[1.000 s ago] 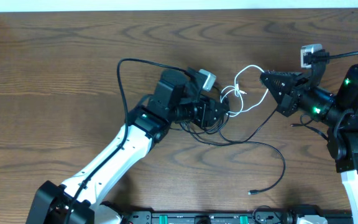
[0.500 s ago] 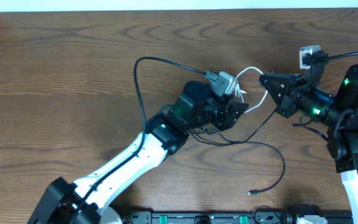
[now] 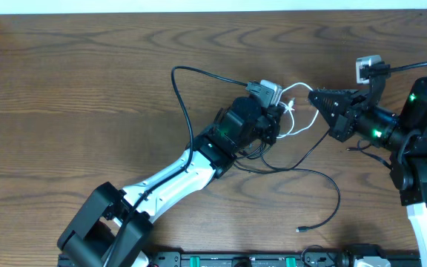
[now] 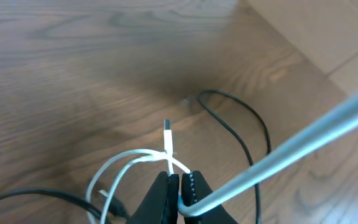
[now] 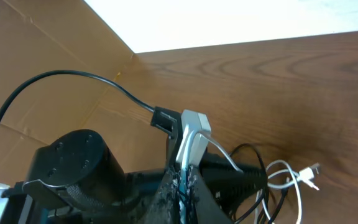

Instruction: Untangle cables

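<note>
Desk, overhead: brown wood grain (image 3: 87,89) is seen beneath both arms.
Left gripper, overhead: the left gripper (image 3: 279,119) is extended from the lower left to the middle of the desk and is set against the white cable (image 3: 293,84); how its jaws stand cannot be told from above.
Right gripper, overhead: the right gripper (image 3: 316,96) is pointed leftward from the right side, with its tip at the right end of the white loops, near the left gripper but apart from it.
Black cables, overhead: the black cables (image 3: 337,194) are bunched under the left gripper. One is trailed in a wide curve toward the near edge and is ended in a small black plug (image 3: 300,229).
Left gripper, left wrist: the left gripper (image 4: 179,180) is closed, and the white cable (image 4: 120,163) is pinched between its fingertips where two loops meet. A white plug (image 4: 168,134) is held upright just above them.
Pale strand, left wrist: a blurred pale strand (image 4: 278,155) is stretched from the fingers to the right edge; what it is cannot be told.
Black loop, left wrist: a black loop (image 4: 244,146) is laid on the desk (image 4: 73,62) beyond the white plug.
Right gripper, right wrist: the right gripper (image 5: 182,183) is clamped on the white cable (image 5: 284,180). A strand is led up from between the fingers and curved down to loose loops at the lower right.
Left arm, right wrist: the lower left is filled by the left arm (image 5: 73,162), and a grey camera block (image 5: 194,124) is seen beyond the fingertips.
</note>
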